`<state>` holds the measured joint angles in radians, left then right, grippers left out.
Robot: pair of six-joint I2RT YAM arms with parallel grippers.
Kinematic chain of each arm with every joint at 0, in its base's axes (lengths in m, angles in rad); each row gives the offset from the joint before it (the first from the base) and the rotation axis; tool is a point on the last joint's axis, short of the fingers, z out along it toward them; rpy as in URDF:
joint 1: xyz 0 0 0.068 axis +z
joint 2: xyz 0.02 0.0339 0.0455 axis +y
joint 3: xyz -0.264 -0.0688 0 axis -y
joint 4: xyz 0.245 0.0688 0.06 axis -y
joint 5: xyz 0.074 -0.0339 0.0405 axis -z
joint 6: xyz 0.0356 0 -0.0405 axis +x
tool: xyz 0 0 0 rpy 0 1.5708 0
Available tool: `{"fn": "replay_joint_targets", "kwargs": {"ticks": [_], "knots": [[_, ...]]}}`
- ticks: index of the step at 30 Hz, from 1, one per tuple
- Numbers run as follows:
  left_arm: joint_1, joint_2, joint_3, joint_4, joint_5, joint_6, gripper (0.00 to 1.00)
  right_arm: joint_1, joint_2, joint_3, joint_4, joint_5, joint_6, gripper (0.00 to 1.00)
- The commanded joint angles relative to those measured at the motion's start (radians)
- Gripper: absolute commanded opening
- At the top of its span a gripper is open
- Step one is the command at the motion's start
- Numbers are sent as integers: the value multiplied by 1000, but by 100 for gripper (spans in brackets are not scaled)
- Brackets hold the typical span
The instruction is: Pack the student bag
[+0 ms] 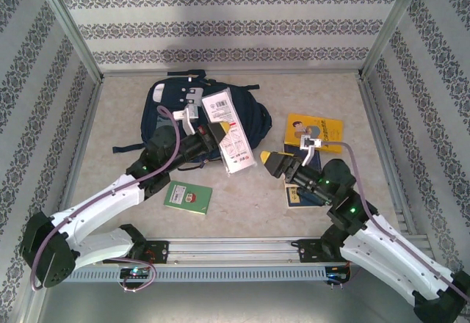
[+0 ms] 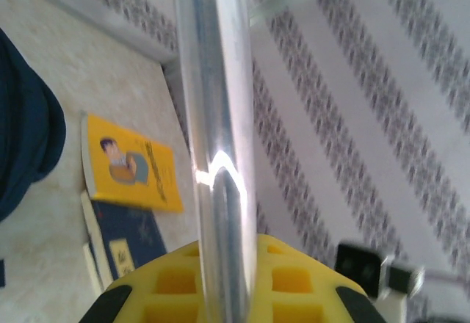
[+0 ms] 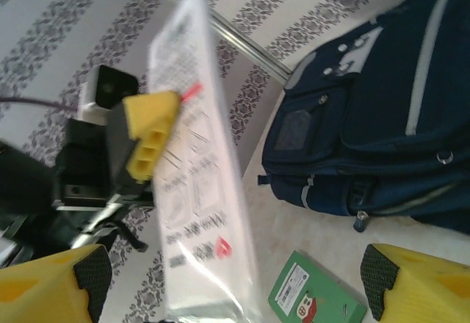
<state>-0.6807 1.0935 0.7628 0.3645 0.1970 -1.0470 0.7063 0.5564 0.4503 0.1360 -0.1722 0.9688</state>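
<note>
The student bag (image 1: 176,114) lies flat at the back middle of the table, navy with white stripes; it also shows in the right wrist view (image 3: 382,110) and at the left edge of the left wrist view (image 2: 22,132). My left gripper (image 1: 215,130) is shut on a clear plastic packet (image 1: 229,133) with a printed white insert, held over the bag's right side. Its yellow fingers (image 2: 294,279) clamp the packet edge-on (image 2: 217,117). My right gripper (image 1: 272,160) stands open just right of the packet's lower end (image 3: 198,198), its fingers (image 3: 51,286) wide apart.
A green booklet (image 1: 187,195) lies in front of the bag (image 3: 316,297). A yellow book (image 1: 316,128) sits at the right, and a navy book (image 1: 297,194) lies partly under my right arm. Patterned walls enclose the table on three sides.
</note>
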Motion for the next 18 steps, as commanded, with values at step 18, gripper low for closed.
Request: {"fn": "replay_joint_targets", "kwargs": {"ticks": [18], "knots": [[-68,26,-57,289,-285,-233,0,167,421,99,574,173,208,72]]}}
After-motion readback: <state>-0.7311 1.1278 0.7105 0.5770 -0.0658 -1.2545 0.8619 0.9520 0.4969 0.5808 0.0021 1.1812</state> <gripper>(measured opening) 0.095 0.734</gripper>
